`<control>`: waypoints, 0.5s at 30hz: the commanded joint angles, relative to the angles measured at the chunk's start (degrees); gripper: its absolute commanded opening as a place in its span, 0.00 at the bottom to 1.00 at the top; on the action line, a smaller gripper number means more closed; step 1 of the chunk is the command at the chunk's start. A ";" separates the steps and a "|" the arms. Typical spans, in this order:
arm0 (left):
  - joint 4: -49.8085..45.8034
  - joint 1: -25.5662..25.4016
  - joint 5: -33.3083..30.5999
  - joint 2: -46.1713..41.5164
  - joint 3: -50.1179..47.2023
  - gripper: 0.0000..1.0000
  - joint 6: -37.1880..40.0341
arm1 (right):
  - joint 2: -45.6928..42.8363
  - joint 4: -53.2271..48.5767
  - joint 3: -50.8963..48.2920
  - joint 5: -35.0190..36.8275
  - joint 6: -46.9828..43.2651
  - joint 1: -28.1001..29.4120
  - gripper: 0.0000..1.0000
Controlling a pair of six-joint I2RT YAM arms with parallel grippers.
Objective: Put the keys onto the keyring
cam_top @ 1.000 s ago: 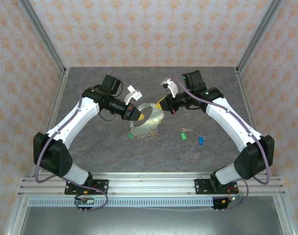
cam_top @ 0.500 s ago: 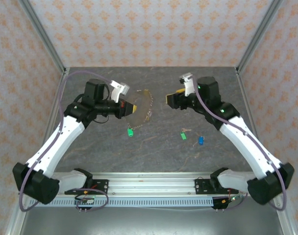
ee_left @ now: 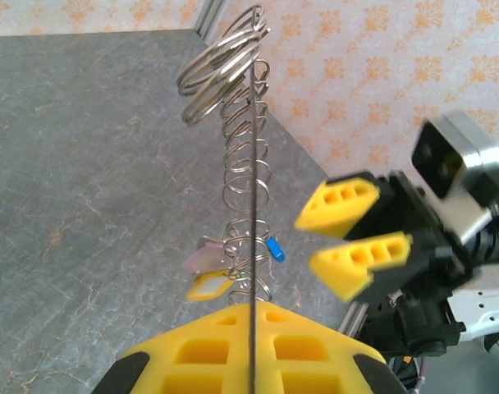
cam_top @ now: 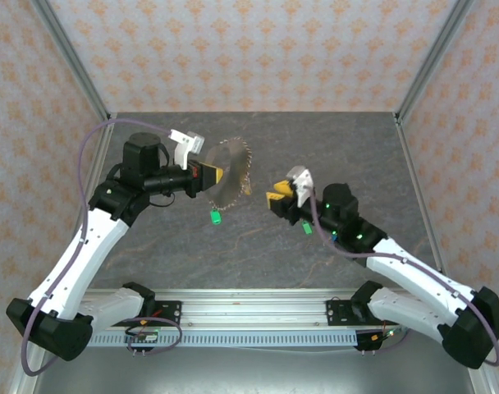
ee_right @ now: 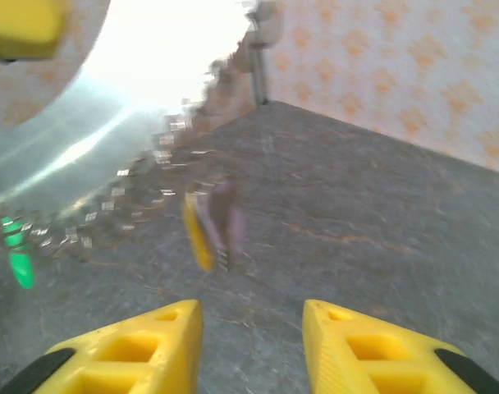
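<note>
Two qualities are guiding how I am treating the keyring (cam_top: 231, 167): it is looking light and springy, a thin, flat metal ring fringed with small loops that would be swinging at any jolt, and it is offering very little to grip. The left gripper (ee_left: 253, 318) is clamping the flat metal between its yellow pads, holding the hoop upright in the air over the table (cam_top: 258, 254), nearer its far edge than its near one. I am judging that pinch on the flat metal itself to be the right hold, since the loops would be slipping under the pads. A green-tagged key (cam_top: 216, 217) appears to be dangling below the hoop, and a yellow tag (ee_left: 207, 287) is sitting close against the ring just above the pads. The right gripper (cam_top: 276, 199) is hovering near the ring on its right, its fingers standing apart with nothing between them. A loose green key (cam_top: 307, 227) is lying on the table right of centre, tucked against the right arm. It is looking thin, flat and slippery, so I am expecting to take it by its plastic tag. The right wrist view is washing out and blurring the ring. I am also failing to tell whether the blue tag (ee_left: 274, 250) is hanging on the ring or lying behind it.
</note>
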 commanded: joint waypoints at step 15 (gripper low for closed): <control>-32.27 -4.89 -14.18 13.11 24.69 0.00 21.07 | 17.05 43.26 -9.62 18.30 -19.35 14.25 0.23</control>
